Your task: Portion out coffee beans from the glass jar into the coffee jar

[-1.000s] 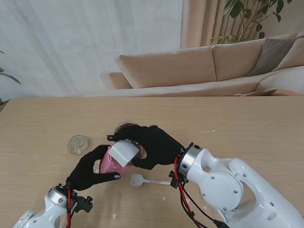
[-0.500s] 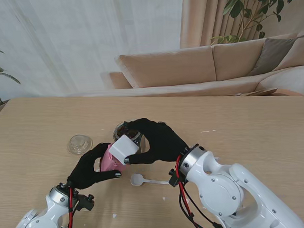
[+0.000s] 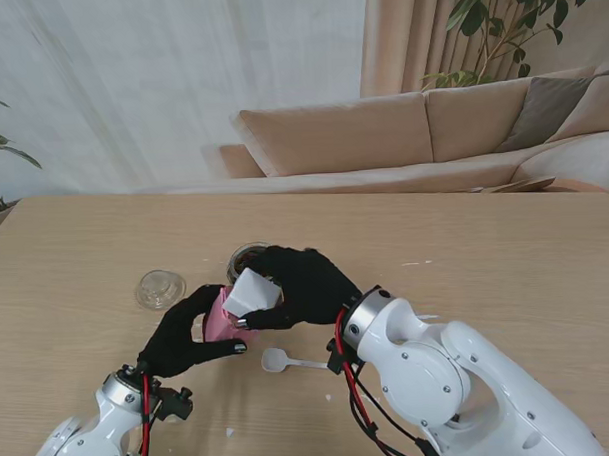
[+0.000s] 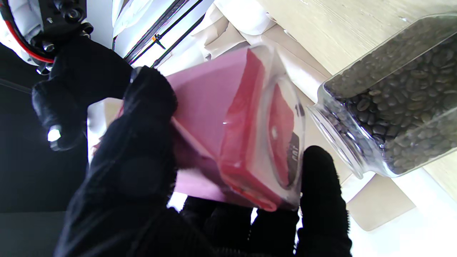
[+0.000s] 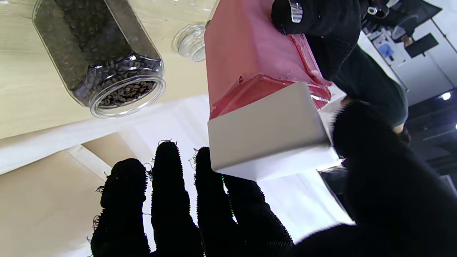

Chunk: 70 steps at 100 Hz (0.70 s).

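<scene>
My left hand (image 3: 183, 337) is shut on the pink coffee jar (image 3: 220, 326), holding it tilted well above the table. My right hand (image 3: 307, 286) is not yet shut on the jar's white square lid (image 3: 251, 293), which sits between thumb and fingers at the jar's mouth. In the right wrist view the lid (image 5: 267, 132) sits askew against the pink jar (image 5: 246, 53); whether it is seated I cannot tell. The glass jar (image 3: 247, 257) of coffee beans stands open just behind my right hand, mostly hidden there. The left wrist view shows the glass jar (image 4: 392, 103) full of beans beside the pink jar (image 4: 228, 128).
A round glass lid (image 3: 161, 289) lies on the table to the left of the jars. A white spoon (image 3: 279, 361) lies nearer to me, between my two arms. A sofa stands beyond the table's far edge.
My right hand has closed a little around the white lid, which now sits more tilted over the pink jar. The left hand has barely moved.
</scene>
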Tool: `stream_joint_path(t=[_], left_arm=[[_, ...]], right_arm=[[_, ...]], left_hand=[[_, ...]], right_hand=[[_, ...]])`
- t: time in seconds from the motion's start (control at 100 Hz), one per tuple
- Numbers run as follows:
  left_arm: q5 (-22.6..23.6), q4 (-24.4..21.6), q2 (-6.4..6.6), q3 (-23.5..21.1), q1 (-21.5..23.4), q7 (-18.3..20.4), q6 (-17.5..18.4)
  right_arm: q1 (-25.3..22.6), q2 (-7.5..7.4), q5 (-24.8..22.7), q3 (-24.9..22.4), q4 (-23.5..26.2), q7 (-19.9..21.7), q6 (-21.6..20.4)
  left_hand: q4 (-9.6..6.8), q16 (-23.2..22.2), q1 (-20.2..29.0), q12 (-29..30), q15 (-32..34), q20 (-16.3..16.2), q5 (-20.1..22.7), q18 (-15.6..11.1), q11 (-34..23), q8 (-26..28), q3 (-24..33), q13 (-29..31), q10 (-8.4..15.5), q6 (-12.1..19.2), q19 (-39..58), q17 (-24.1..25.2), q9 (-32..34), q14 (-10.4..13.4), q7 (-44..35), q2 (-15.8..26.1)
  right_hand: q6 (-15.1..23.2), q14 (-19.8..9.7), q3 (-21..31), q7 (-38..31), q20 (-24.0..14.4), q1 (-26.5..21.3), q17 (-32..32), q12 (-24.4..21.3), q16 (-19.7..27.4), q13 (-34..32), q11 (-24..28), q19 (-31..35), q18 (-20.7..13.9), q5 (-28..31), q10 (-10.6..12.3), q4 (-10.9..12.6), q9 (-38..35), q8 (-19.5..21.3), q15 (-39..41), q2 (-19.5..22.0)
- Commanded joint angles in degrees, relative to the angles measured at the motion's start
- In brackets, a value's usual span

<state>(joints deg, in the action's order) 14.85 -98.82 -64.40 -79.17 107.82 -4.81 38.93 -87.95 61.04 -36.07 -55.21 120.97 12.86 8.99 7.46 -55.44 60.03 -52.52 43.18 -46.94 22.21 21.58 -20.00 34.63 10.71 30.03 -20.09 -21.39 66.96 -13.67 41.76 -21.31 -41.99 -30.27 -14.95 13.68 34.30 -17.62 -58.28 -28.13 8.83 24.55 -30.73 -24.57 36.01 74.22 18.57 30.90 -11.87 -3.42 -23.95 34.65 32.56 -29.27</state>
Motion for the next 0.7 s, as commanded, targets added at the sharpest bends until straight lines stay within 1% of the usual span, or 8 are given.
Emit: stream_joint_path(t=[0.0, 0.04, 0.15, 0.3, 0.4, 0.55, 0.58, 0.69], left_arm=[[0.04, -0.52, -0.37, 0.08, 0.23, 0.73, -0.13], [0.0, -0.49, -0.34, 0.07, 0.22, 0.82, -0.16], [-0.26, -0.5, -0.27, 0.07, 0.27, 1.14, -0.27], [-0.85, -0.58, -0.12, 0.03, 0.32, 1.85, -0.46], [-1.64, -0.78, -0.04, -0.05, 0.44, 2.35, -0.43], [-2.52, -0.97, 0.11, -0.29, 0.51, 3.14, -0.16], [-2.55, -0.99, 0.13, -0.34, 0.51, 3.19, -0.13], [-2.53, -0.92, 0.16, -0.46, 0.43, 3.3, -0.04]], right_arm=[[0.06, -0.02, -0.46, 0.32, -0.22, 1.24, -0.76], [0.18, -0.07, -0.48, 0.2, -0.39, 1.4, -1.35], [0.24, -0.11, 0.24, -0.09, -0.54, 1.64, -2.04], [0.37, -0.43, 1.73, -0.77, -0.19, 3.35, -2.76], [0.42, -0.63, 2.28, -1.06, 0.05, 4.36, -3.06], [0.56, -1.0, 2.07, -1.49, 0.36, 5.99, -3.78], [0.61, -1.09, 2.05, -1.61, 0.44, 6.41, -3.95], [0.76, -1.4, 1.73, -2.05, 0.75, 7.83, -4.4]], left_hand=[[-1.43, -1.72, 13.94, -5.37, 0.76, -0.11, 5.05, -0.21, -11.15, 4.15, 18.5, 1.53, 8.29, 10.89, 0.99, -0.2, 6.97, 1.11, -14.31, 10.4], [-1.4, -1.72, 13.94, -5.37, 0.72, -0.11, 5.02, -0.22, -11.14, 4.13, 18.48, 1.49, 8.29, 10.87, 0.97, -0.18, 6.97, 1.15, -14.28, 10.49], [-1.4, -1.78, 13.94, -5.4, 0.68, -0.05, 5.04, -0.28, -11.15, 4.14, 18.47, 1.46, 8.25, 10.86, 0.84, -0.18, 6.99, 1.14, -14.28, 10.46], [-1.41, -1.8, 13.94, -5.41, 0.62, -0.04, 5.0, -0.28, -11.09, 4.12, 18.43, 1.49, 8.3, 10.87, 0.82, -0.19, 6.93, 1.17, -14.22, 10.49], [-1.41, -1.84, 13.94, -5.43, 0.6, -0.05, 5.07, -0.28, -11.11, 4.15, 18.46, 1.51, 8.24, 10.88, 0.81, -0.19, 7.03, 1.17, -14.23, 10.46], [-1.43, -1.87, 13.94, -5.44, 0.58, -0.05, 5.07, -0.28, -11.08, 4.16, 18.48, 1.59, 8.26, 10.82, 0.81, -0.19, 7.03, 1.13, -14.19, 10.42], [-1.39, -1.87, 13.94, -5.43, 0.58, -0.05, 5.06, -0.28, -11.07, 4.16, 18.42, 1.59, 8.34, 10.85, 0.81, -0.19, 7.0, 1.13, -14.17, 10.46], [-1.42, -1.87, 13.94, -5.45, 0.52, -0.05, 5.04, -0.28, -11.05, 4.21, 18.41, 1.55, 8.32, 10.89, 0.81, -0.19, 6.97, 1.23, -14.18, 10.5]], right_hand=[[2.5, -0.16, 0.26, -1.33, -0.09, -5.59, 0.17, 0.23, -0.82, -1.05, 0.12, 1.18, 0.37, 1.66, 1.59, 1.75, -1.49, 1.01, 0.16, -0.14], [5.19, -0.47, 2.31, -1.54, -0.09, -8.94, 0.2, 0.19, -0.76, -0.94, -0.15, 1.19, 0.09, 1.59, 2.19, 2.41, -0.86, 1.27, -0.03, 0.34], [12.63, -0.49, 10.3, -1.95, 0.09, -13.44, -0.69, -0.69, -0.38, -0.02, -1.94, 0.28, -0.37, 1.54, 2.61, 2.38, -0.16, 1.07, -1.15, 0.04], [23.83, -0.47, 18.38, -3.72, 0.23, -17.65, -1.9, -2.25, 0.27, 1.35, -4.38, -1.37, -0.55, -1.35, 3.88, 1.6, 0.61, -0.49, -2.96, -1.7], [29.18, -0.41, 22.9, -5.72, 0.18, -20.43, -2.46, -2.69, 0.54, 2.15, -5.04, -2.16, -0.78, -3.15, 4.79, 0.81, 1.31, -1.78, -3.92, -3.63], [32.76, -0.28, 25.67, -5.52, 0.31, -22.54, -3.43, -3.51, 1.17, 3.6, -6.49, -3.75, -1.33, -6.83, 5.81, -0.38, 3.02, -5.2, -5.65, -5.73], [32.94, -0.23, 26.16, -5.47, 0.18, -22.5, -3.43, -3.82, 1.33, 3.76, -6.83, -4.08, -1.36, -7.78, 6.06, -1.03, 3.38, -7.13, -6.14, -6.22], [32.65, -0.44, 25.02, -3.02, 0.35, -20.6, -4.35, -4.26, 1.64, 5.43, -8.0, -5.01, -1.95, -13.67, 6.74, -1.4, 6.44, -9.13, -7.09, -8.36]])
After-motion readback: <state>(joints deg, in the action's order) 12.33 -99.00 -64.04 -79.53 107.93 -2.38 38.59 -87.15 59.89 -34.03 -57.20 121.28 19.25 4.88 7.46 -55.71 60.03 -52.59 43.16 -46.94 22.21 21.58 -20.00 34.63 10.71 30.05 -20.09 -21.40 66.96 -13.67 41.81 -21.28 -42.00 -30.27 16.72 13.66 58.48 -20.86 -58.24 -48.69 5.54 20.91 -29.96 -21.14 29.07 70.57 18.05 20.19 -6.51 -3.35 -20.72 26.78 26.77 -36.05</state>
